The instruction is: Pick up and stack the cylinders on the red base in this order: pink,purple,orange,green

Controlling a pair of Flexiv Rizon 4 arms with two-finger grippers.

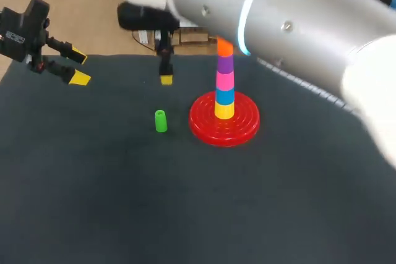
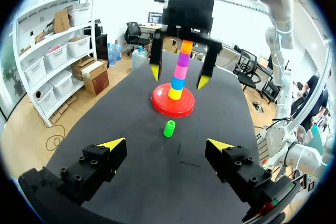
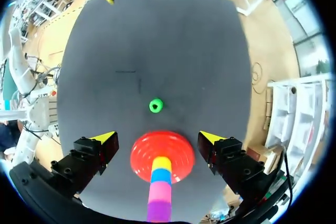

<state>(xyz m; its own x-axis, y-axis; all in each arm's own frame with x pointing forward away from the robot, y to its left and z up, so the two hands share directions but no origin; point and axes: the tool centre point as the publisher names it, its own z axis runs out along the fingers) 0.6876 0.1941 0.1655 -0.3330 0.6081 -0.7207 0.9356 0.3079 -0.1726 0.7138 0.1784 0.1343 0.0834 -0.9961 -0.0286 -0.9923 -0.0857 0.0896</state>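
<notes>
- Short green plastic cylinder (image 1: 160, 121) stands upright on the dark grey worktop (image 1: 93, 214), long axis vertical. It sits toward the far edge, near the red ribbed disc base (image 1: 247, 125) on the side facing the left edge, with a gap between them.
- Base carries a vertical stack of cylinders (image 1: 224, 81): yellow, blue, pink, purple, orange, bottom to top.
- Right pincer (image 2: 179, 78): fingers spread wide, one either side of the stack, neither touching it; holds nothing.
- Left pincer (image 1: 79, 67): wide open, empty, near the far left corner.
- Right wrist view looks straight down. The green cylinder reads as a ring with its open bore up. The orange top is out of sight there.
- Head view: the right arm hides one right finger and part of the orange top. The left wrist view shows both fingers flanking the stack.
</notes>
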